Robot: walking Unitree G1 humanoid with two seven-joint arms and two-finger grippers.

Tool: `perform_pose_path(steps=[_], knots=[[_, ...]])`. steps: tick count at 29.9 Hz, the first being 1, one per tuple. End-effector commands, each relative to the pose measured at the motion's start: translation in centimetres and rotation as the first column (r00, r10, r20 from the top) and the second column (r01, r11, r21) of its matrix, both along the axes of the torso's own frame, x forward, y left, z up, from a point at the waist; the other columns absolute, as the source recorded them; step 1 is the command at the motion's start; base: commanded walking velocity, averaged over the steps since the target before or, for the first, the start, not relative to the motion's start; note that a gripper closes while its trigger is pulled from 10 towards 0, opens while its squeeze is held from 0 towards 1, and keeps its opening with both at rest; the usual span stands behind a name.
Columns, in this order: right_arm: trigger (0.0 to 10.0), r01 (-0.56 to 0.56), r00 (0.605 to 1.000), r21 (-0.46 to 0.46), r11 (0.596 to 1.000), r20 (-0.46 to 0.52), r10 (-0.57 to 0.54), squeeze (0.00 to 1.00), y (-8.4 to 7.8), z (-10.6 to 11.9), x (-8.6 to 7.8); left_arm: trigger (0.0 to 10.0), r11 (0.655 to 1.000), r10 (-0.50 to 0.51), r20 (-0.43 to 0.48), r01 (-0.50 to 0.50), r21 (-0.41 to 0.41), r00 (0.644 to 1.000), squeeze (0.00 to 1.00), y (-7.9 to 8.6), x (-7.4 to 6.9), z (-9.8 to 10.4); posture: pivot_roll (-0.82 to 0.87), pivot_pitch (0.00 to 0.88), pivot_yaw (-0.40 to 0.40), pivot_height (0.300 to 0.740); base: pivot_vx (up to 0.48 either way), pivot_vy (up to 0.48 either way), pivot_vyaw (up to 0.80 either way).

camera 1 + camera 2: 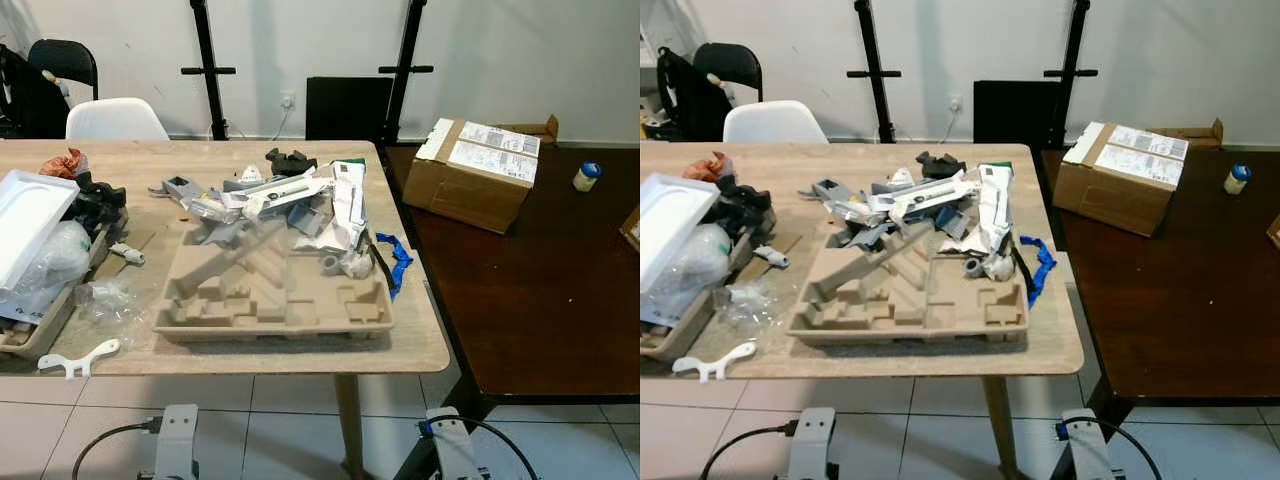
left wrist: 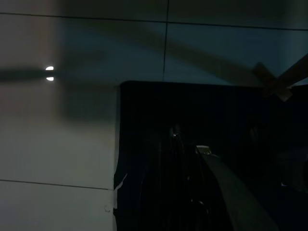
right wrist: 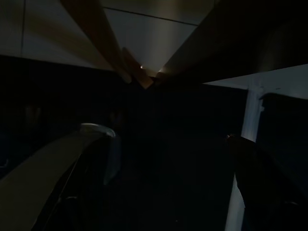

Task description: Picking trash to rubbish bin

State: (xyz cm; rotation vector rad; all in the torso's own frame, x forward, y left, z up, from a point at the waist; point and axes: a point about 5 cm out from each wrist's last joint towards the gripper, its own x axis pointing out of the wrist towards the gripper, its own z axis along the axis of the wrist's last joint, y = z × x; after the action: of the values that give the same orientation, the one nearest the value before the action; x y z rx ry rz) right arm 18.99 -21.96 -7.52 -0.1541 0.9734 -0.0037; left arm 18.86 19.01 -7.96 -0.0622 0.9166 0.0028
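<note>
A light wooden table [image 1: 420,340] fills the left and centre of the frame. On it lies a moulded pulp tray [image 1: 270,295], with crumpled paper trash [image 1: 290,200] piled at its upper edge. A cardboard box [image 1: 478,172] sits on the dark table [image 1: 540,300] at right.

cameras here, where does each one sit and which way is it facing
Left eye view: on the head, looking forward and down at the wooden table with its pulp tray of trash; both silver arms poke in at the bottom edge.
Right eye view: same head, same scene shifted slightly; shares the tray, the cardboard box and the white chair.
Left wrist view: on the left arm hanging low, dark, facing floor tiles.
Right wrist view: on the right arm hanging low, very dark; a pale table leg shows.
</note>
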Motion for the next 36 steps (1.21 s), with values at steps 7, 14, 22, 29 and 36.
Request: perform_pose_path(steps=[7,14,22,29,36], knots=[[10.0,-0.007,1.000,-0.004,1.000,-0.027,0.007,0.00,0.0,-0.2,-0.4,10.0,0.999,-0.029,-0.011,0.029,0.021,1.000,0.00,0.0,-0.1,-0.1,-0.08,0.011,-0.008,0.740,0.000,0.000,0.00],[10.0,-0.008,1.000,0.007,1.000,-0.016,0.008,0.00,0.6,-0.2,-0.2,10.0,0.999,-0.045,-0.012,0.045,0.026,0.999,0.00,0.0,0.1,0.0,-0.09,0.024,0.002,0.740,0.000,0.000,0.00],[10.0,0.006,0.999,0.015,1.000,-0.032,-0.006,0.00,0.8,-0.7,-1.0,10.0,0.998,-0.055,-0.022,0.055,0.022,0.998,0.00,-0.1,-0.2,-0.2,-0.10,0.032,0.026,0.740,0.000,0.000,0.00],[10.0,0.023,0.999,0.021,1.000,-0.039,-0.022,0.00,0.8,-0.9,-1.5,10.0,0.997,-0.073,-0.026,0.074,0.026,0.997,0.00,-0.2,-0.4,-0.3,-0.09,0.029,0.032,0.740,0.000,0.000,0.00],[10.0,0.023,0.999,0.022,0.999,-0.040,-0.022,0.00,0.9,-0.9,-1.4,10.0,0.997,-0.075,-0.018,0.075,0.028,0.997,0.00,-0.1,-0.1,-0.1,-0.09,0.030,0.028,0.740,0.000,0.000,0.00]])
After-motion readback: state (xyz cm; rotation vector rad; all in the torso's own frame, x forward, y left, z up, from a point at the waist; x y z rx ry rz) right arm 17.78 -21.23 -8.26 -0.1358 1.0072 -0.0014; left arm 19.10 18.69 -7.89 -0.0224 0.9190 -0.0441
